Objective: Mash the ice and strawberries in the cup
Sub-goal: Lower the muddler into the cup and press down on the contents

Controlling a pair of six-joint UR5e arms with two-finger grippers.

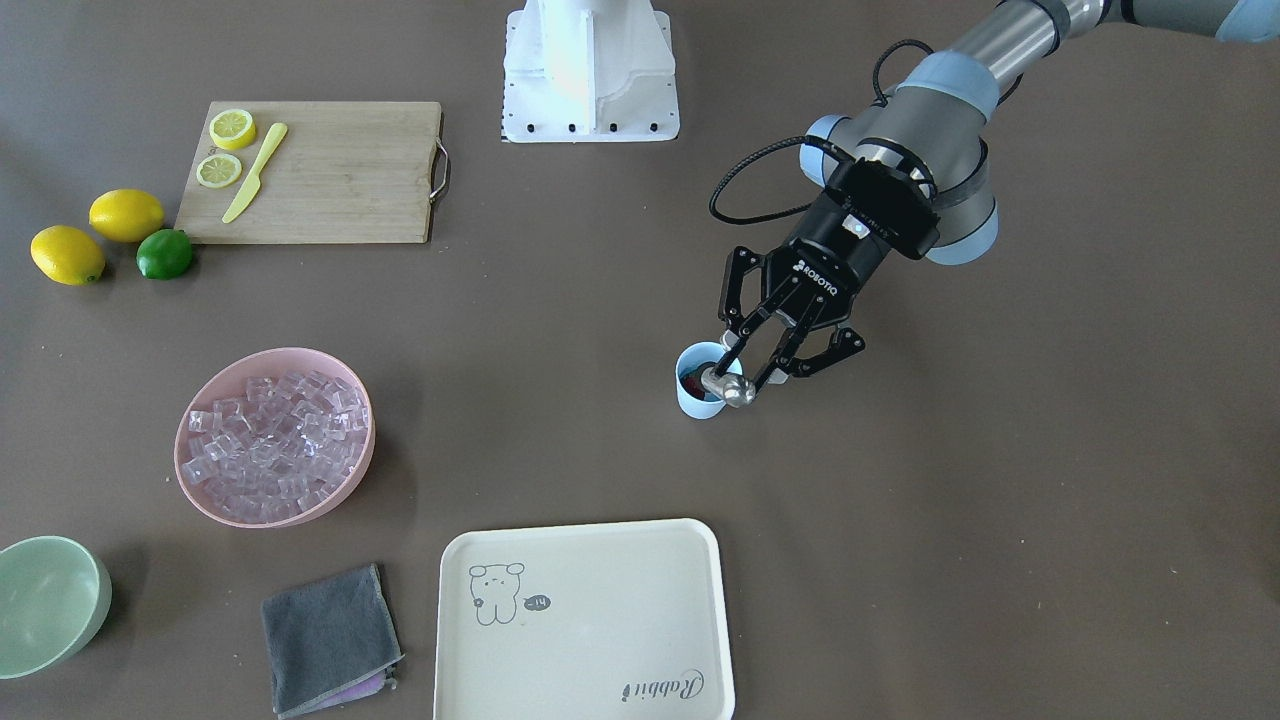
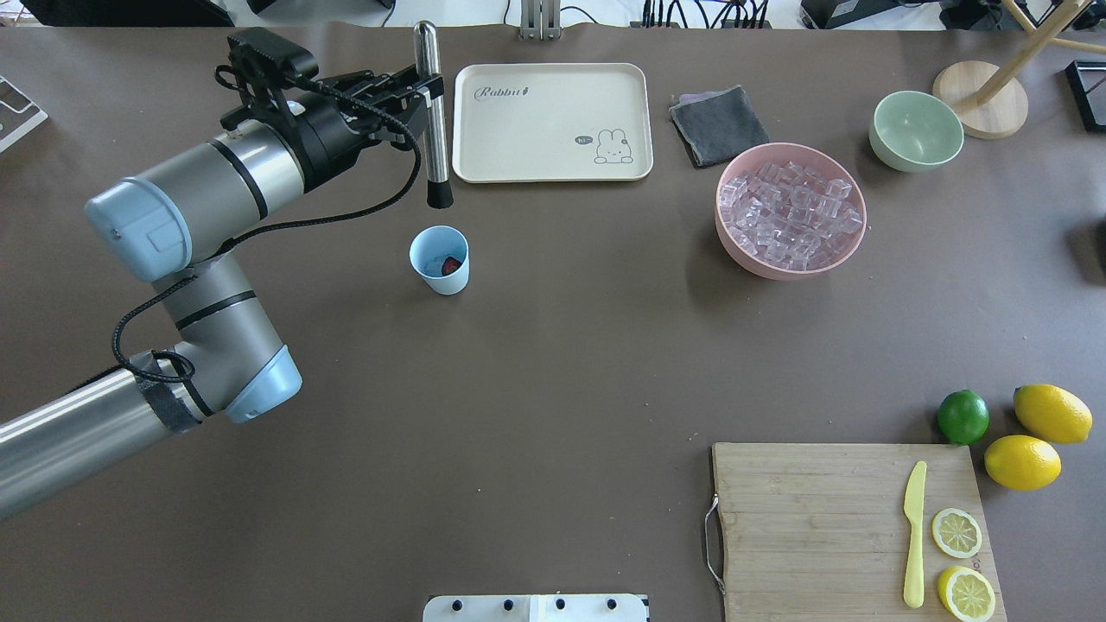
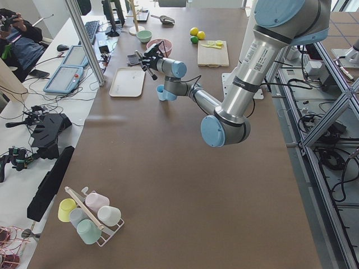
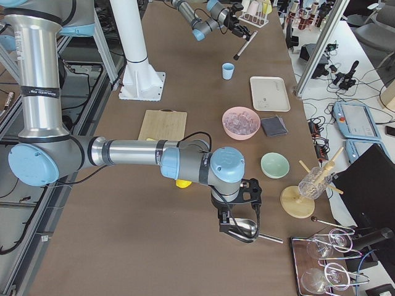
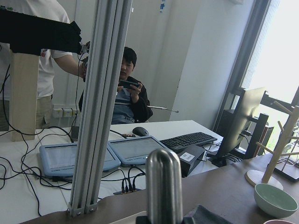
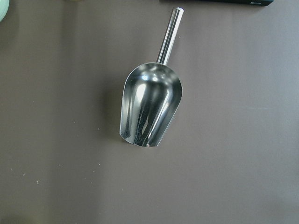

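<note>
Silver arm [image 2: 216, 186], pale-blue joint caps [image 2: 138, 229], looping black cable [image 1: 713, 203], black ROBOTIQ-marked left gripper [image 1: 745, 375]

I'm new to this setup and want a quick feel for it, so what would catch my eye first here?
First, the left gripper, shut on a steel muddler held in the air near the light-blue cup, which has one red strawberry inside. Next, the pink bowl heaped with clear ice cubes, further toward the robot's right.

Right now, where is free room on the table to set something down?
Free: the wide middle between the cup, the pink bowl and the cutting board; the tray is also bare. Crowded: from the cloth to the green bowl.
</note>
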